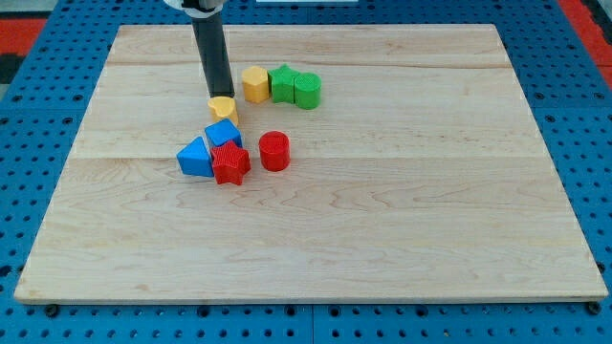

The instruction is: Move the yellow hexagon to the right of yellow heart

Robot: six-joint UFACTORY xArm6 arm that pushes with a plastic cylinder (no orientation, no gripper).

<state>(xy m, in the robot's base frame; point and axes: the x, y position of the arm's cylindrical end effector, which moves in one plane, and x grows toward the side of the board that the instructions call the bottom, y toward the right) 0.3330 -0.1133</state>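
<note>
Wooden board (316, 239) on blue pegboard. Nearest, a red star (229, 163), blue triangle (195, 158), red cylinder (274, 151), blue cube (223, 133). Beyond, my tip (221, 96), holding nothing, apparently touches the yellow heart (224, 108). Farthest: yellow hexagon (254, 84), right of it, touching two green blocks (295, 87).

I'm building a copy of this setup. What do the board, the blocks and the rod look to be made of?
Board: pale wood, matte, with visible grain and plank seams. Blocks, such as the yellow hexagon and red cylinder: probably plastic, solid colour, slight sheen. Rod: dark and smooth, metal or plastic, unclear; my tip is at the yellow heart.
</note>
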